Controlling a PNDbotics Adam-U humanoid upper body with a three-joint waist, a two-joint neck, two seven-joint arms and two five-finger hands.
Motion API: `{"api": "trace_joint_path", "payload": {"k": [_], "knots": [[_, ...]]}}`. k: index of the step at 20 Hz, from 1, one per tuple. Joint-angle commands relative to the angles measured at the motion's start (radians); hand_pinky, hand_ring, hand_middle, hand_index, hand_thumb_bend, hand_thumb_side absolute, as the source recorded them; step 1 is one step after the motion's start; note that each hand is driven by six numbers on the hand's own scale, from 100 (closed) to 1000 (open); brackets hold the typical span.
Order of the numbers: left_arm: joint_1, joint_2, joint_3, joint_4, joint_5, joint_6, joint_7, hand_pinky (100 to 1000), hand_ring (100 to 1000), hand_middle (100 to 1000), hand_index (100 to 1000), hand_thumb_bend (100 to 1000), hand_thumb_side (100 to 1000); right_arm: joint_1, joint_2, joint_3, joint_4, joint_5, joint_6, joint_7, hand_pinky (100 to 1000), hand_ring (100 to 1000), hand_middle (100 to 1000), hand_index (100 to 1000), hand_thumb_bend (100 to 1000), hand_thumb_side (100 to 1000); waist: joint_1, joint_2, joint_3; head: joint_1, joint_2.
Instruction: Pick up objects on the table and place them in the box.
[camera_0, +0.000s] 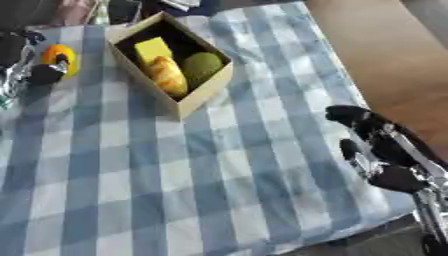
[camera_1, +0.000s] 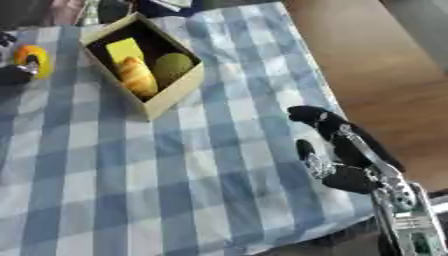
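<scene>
open beside one yellow-orange object (camera_0: 61, 59), left robot hand (camera_0: 44, 73) (box (camera_0: 203, 92) has three items).

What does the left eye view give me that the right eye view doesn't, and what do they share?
Only the left eye view shows more of the left hand, open beside the yellow-orange object, plus its silver arm parts at the edge. Only the right eye view shows more of the right forearm toward the lower corner. Both share the box holding a yellow block, an orange-yellow item and a green round item, the checked cloth, and the right hand raised open above the table's right edge.
</scene>
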Motion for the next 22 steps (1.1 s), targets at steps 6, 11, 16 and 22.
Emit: {"api": "trace_joint_path", "payload": {"k": [6, 11, 16, 22], "knots": [[-0.008, 0.002, 0.000, 0.013, 0.018, -0.015, -0.049, 662, 582, 718, 838, 143, 482, -0.017, -0.015, 0.000, -0.006, -0.007, -0.007, 0.000, 1000, 911, 876, 909, 100, 364, -0.016, 0.002, 0.000, 0.055, -0.029], [-0.001, 0.000, 0.000, 0.000, 0.028, -0.032, -0.058, 611, 483, 561, 736, 100, 175, -0.016, -0.014, -0.001, -0.006, -0.006, -0.007, -0.001, 1000, 911, 875, 909, 100, 359, -0.017, 0.000, 0.003, 0.057, -0.030], [0.007, 0.016, -0.003, -0.070, 0.075, -0.030, -0.005, 572, 421, 478, 677, 100, 179, -0.015, -0.014, -0.003, -0.005, -0.004, -0.007, -0.005, 1000, 910, 874, 908, 100, 349, -0.018, -0.003, 0.012, 0.052, -0.027], [-0.004, 0.056, -0.042, -0.259, 0.117, -0.036, 0.004, 572, 412, 467, 671, 100, 179, -0.013, -0.015, -0.005, -0.007, -0.002, -0.006, -0.006, 1000, 910, 874, 908, 100, 348, -0.016, -0.009, 0.024, 0.051, -0.027]]}}
